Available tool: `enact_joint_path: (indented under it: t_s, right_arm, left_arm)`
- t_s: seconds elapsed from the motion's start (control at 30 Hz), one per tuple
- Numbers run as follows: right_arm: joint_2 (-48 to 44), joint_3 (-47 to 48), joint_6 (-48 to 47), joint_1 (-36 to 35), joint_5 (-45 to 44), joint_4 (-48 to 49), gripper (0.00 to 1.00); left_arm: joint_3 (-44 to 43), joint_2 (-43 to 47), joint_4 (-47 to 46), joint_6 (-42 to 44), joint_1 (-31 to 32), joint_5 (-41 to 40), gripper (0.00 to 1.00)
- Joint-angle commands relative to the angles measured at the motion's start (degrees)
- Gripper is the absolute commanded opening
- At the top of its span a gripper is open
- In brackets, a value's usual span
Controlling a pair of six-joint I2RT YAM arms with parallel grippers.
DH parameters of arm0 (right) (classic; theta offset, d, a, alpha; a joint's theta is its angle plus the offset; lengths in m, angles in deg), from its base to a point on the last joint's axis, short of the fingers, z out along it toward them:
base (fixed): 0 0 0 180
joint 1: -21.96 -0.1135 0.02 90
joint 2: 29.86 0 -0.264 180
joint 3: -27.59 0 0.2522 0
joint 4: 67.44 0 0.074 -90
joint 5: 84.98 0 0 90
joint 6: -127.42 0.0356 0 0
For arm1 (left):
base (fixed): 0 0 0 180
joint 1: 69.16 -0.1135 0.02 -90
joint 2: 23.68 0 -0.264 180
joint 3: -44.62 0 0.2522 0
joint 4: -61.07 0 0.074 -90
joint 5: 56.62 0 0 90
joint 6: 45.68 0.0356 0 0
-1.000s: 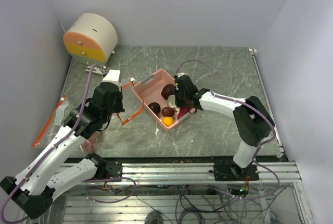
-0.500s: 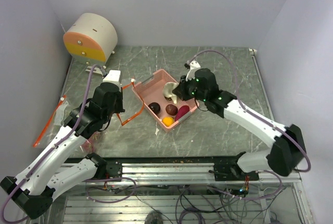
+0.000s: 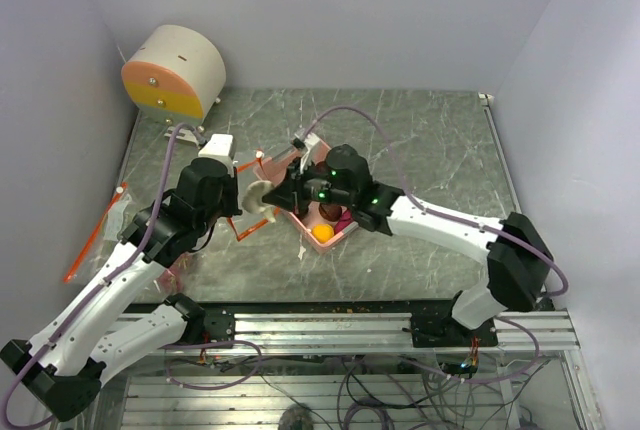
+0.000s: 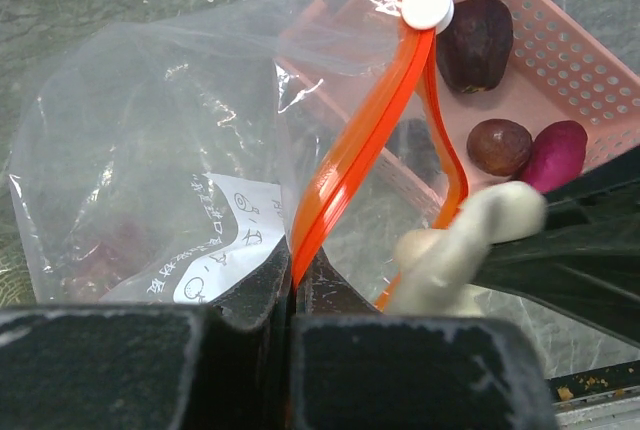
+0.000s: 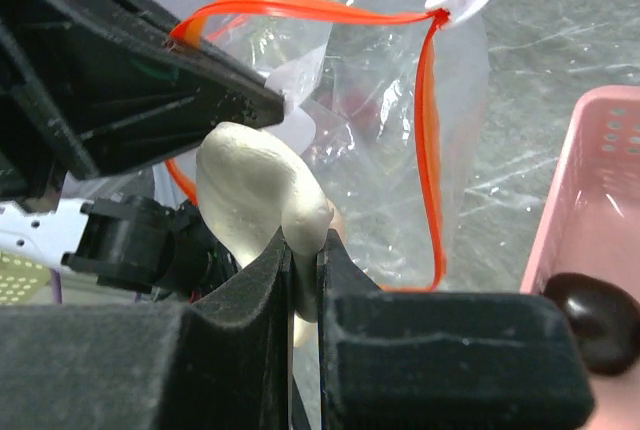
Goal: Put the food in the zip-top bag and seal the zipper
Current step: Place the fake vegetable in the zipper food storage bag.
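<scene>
left gripper point(image 4: 292, 295): jaws clamped on the zipper point(image 4: 350, 160), holding the zip-top bag point(image 4: 150, 150) up with its mouth gaping, just left of the pink basket point(image 4: 560, 60).
right gripper point(image 5: 303, 250): jaws pinching the whitish mushroom point(image 5: 255, 185), held at the bag's mouth.
in basket: dark purple piece point(image 4: 476, 42), round reddish-brown piece, magenta piece point(image 4: 555, 153), orange fruit point(image 3: 322, 233).
surface point(image 3: 430, 140): grey, marbled.

Left arm point(image 3: 118, 282): elbow bent, reaching forward. Left hand point(image 4: 291, 295): pinched tight on the zipper point(image 4: 352, 155). Right arm point(image 3: 440, 226): stretched leftward. Right hand point(image 5: 305, 255): clamped on the whitish mushroom point(image 5: 250, 185).
</scene>
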Motion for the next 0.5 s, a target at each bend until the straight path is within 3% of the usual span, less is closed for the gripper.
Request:
enact_joint_path:
  t_s: [0.0, 0.1, 0.23, 0.47]
  right_arm:
    - [3.5, 3.7, 3.1, -1.1, -5.6, 5.0, 0.0]
    - [7.3, 7.3, 3.8, -2.0, -12.5, 0.7, 0.0]
    - [9.6, 8.6, 3.9, -3.2, -21.2, -2.3, 0.38]
    - [7.7, 8.5, 0.7, -4.9, -23.4, -3.2, 0.72]
  left_arm:
    - [0.2, 1.1, -2.0, -0.5, -0.4, 1.8, 0.07]
    - [0.0, 1.2, -1.8, -0.5, -0.4, 2.0, 0.07]
    - [0.0, 1.7, -1.9, -0.5, -0.4, 2.4, 0.07]
    - [0.3, 1.0, -2.8, -0.4, -0.4, 2.9, 0.07]
